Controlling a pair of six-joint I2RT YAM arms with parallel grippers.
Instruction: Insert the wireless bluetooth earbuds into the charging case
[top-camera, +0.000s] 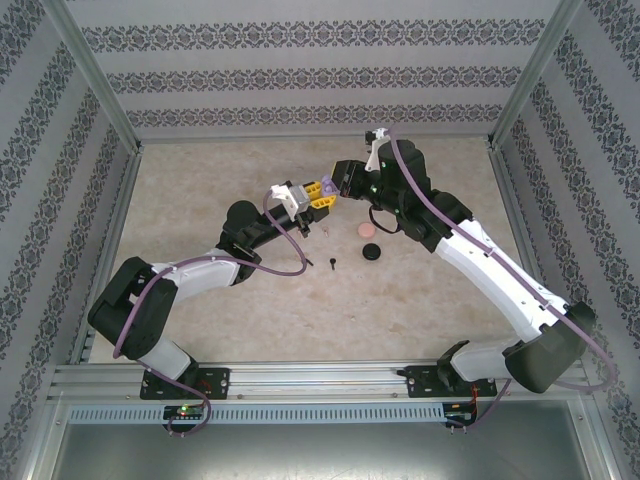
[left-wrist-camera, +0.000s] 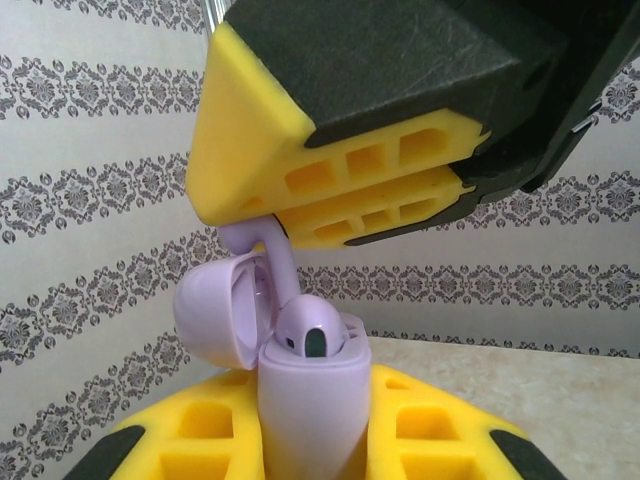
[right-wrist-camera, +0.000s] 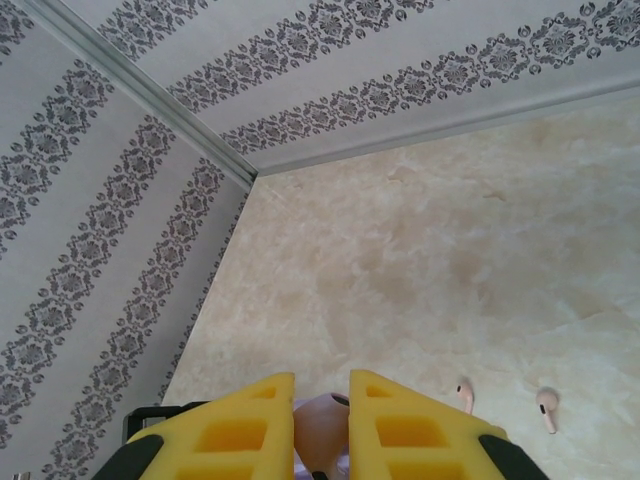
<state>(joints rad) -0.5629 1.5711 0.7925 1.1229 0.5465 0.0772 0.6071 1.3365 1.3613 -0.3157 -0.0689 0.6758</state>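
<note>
Now the purple case (left-wrist-camera: 305, 410) holds one earbud (left-wrist-camera: 316, 336).

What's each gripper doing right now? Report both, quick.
Left gripper: closed, holding the open light purple charging case.
Right gripper: closed, pinching a light purple earbud over that case.

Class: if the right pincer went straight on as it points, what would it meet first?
Probably the open purple charging case clamped in the left pincer; the right pincer holds a purple earbud over it, though depth is unclear.
</note>
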